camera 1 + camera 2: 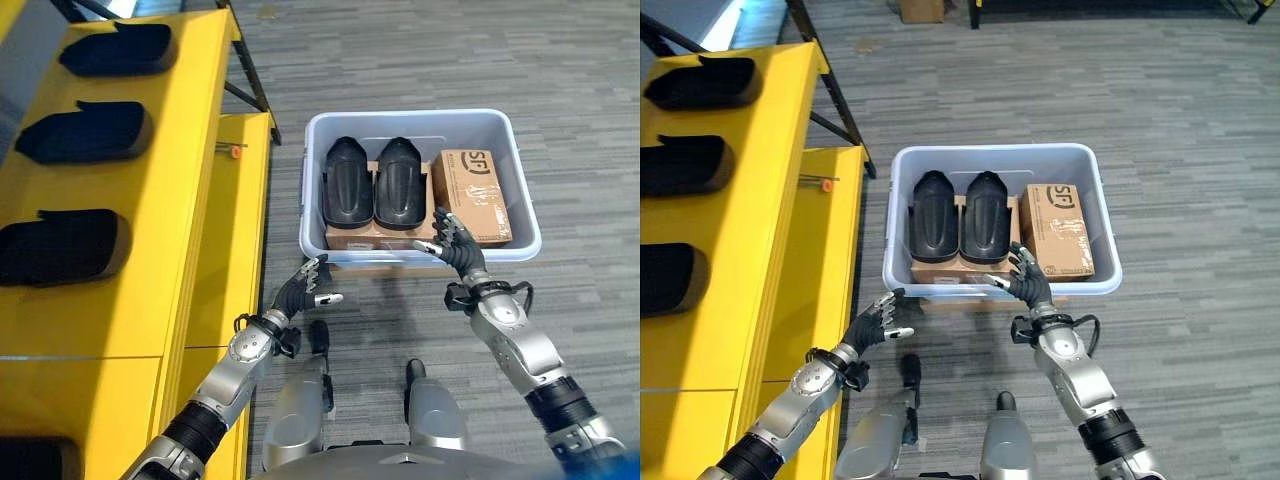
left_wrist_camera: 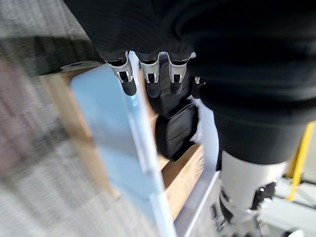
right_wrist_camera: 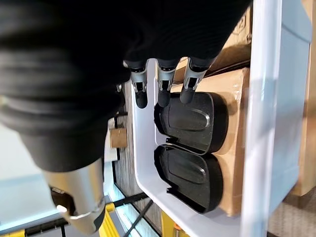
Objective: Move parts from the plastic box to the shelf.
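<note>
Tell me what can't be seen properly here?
- Under the two black parts: both eye views show them covering the flat cardboard box.
- Lowest black part on the yellow shelf: cut off by the eye views' bottom edge.
- Floor beside the plastic box: blurred in the left wrist view.

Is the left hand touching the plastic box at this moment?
Hard to tell. In the left eye view, the left hand's fingertips overlap the plastic box's near rim; its fingers are relaxed and hold nothing.

A pale blue-grey plastic box (image 1: 420,125) holds two glossy black parts (image 1: 375,183) lying on brown cardboard boxes (image 1: 470,195) (one printed in dark ink). Left of the box stands a bright yellow shelf (image 1: 190,200); beneath it lies grey striped carpet (image 1: 500,60).
</note>
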Robot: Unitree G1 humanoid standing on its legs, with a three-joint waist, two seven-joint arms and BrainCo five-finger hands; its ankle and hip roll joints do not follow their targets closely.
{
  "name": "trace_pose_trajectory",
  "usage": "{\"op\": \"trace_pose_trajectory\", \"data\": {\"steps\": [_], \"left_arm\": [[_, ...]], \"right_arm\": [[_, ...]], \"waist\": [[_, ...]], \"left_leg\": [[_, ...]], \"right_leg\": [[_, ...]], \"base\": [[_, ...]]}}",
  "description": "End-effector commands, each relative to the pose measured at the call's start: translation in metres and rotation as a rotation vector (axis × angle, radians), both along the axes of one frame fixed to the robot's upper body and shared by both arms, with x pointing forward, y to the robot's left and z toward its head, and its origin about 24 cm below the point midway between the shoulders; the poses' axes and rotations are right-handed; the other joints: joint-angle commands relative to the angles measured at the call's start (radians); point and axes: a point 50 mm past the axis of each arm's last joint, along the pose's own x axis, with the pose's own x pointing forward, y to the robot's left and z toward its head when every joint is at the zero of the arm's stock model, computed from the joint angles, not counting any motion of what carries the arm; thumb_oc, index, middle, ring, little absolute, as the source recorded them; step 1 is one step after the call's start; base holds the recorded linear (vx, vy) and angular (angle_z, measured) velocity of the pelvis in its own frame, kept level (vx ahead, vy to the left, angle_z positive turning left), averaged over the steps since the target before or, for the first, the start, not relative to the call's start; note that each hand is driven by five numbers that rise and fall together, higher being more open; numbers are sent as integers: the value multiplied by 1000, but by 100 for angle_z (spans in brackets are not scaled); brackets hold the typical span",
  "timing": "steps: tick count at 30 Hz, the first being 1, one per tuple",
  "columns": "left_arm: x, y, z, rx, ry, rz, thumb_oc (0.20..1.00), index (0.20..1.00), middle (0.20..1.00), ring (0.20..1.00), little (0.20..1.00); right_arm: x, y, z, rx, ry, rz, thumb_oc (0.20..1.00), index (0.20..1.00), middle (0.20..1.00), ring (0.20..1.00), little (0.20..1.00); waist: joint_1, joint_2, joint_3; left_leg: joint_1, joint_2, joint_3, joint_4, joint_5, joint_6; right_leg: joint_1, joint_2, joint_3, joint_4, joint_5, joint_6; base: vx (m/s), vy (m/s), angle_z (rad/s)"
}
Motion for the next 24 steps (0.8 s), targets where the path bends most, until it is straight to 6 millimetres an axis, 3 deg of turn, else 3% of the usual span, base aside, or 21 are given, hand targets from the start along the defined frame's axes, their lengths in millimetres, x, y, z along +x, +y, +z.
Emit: {"op": "trace_pose_trajectory", "data": {"steps": [1, 5, 6, 8, 9, 15, 24], "left_arm": [[0, -14, 16, -67, -78, 22, 1000, 1000, 1000, 1000, 1000], [0, -16, 18, -110, -75, 21, 1000, 1000, 1000, 1000, 1000], [-1, -15, 19, -105, -85, 10, 1000, 1000, 1000, 1000, 1000], [2, -16, 19, -113, -82, 18, 1000, 1000, 1000, 1000, 1000], [2, -16, 19, -113, -82, 18, 1000, 1000, 1000, 1000, 1000], [5, -28, 25, -135, -85, -59, 1000, 1000, 1000, 1000, 1000], [4, -38, 28, -154, -96, -88, 1000, 1000, 1000, 1000, 1000]], "right_arm": [[14, 5, 28, 70, -110, -34, 1000, 1000, 1000, 1000, 1000], [28, 4, 45, 88, -149, -70, 1000, 1000, 1000, 1000, 1000], [44, 10, 66, 74, -210, -67, 1000, 1000, 1000, 1000, 1000], [55, 9, 85, 66, -245, -102, 1000, 1000, 1000, 1000, 1000], [55, 9, 86, 66, -246, -102, 1000, 1000, 1000, 1000, 1000], [76, -11, 132, 47, -334, -253, 1000, 1000, 1000, 1000, 1000], [86, -21, 147, 12, -353, -351, 1000, 1000, 1000, 1000, 1000]], "waist": [[31, 15, -24], [53, 25, -8], [84, 33, 22], [96, 42, 39], [96, 42, 39], [110, 88, 77], [122, 122, 128]], "left_leg": [[-23, 42, 21, 92, -69, -36], [-30, 54, 49, 89, -60, -43], [-25, 73, 90, 116, -81, -57], [-47, 85, 97, 136, -73, -54], [-48, 85, 97, 136, -73, -54], [-95, 57, 55, 141, -61, -52], [-156, 24, 41, 163, -63, -39]], "right_leg": [[-71, 74, -98, 35, 66, -71], [-79, 65, -161, 43, 61, -77], [-89, 21, -239, 111, 25, -69], [-102, 13, -258, 117, 32, -85], [-103, 13, -258, 117, 32, -85], [-177, 5, -240, 200, 5, -97], [-273, -18, -235, 316, -30, -104]], "base": [[8, -63, -59], [2, -1, -12], [25, 25, -13], [-45, -5, -50], [-72, -9, -78], [-38, 22, 2], [-28, 21, 13]]}}
